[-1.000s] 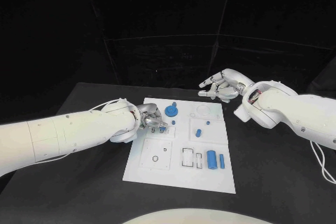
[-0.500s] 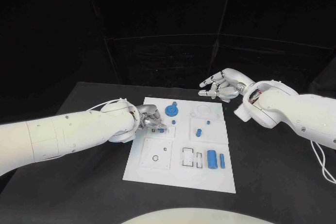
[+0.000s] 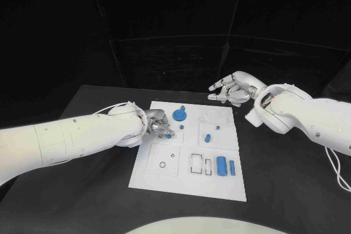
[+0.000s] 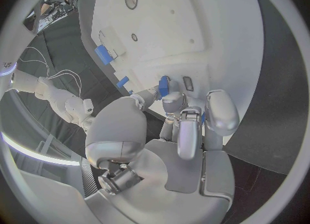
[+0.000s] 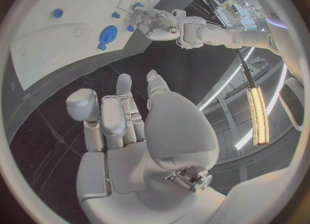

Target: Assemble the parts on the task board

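Left hand [image 3: 155, 123] pinches a small blue part [image 4: 164, 85] over the task board [image 3: 183, 186]; right hand [image 3: 233, 91] part open, holding nothing.

1 task board [image 3: 219, 186]; approx 7 blue parts [image 3: 221, 166]; 2 hands [image 3: 231, 90].

Head camera looked down over the whole task board [image 3: 188, 158]; each wrist camera sat close behind its own hand, both also facing that board [image 4: 194, 22] [image 5: 64, 32].
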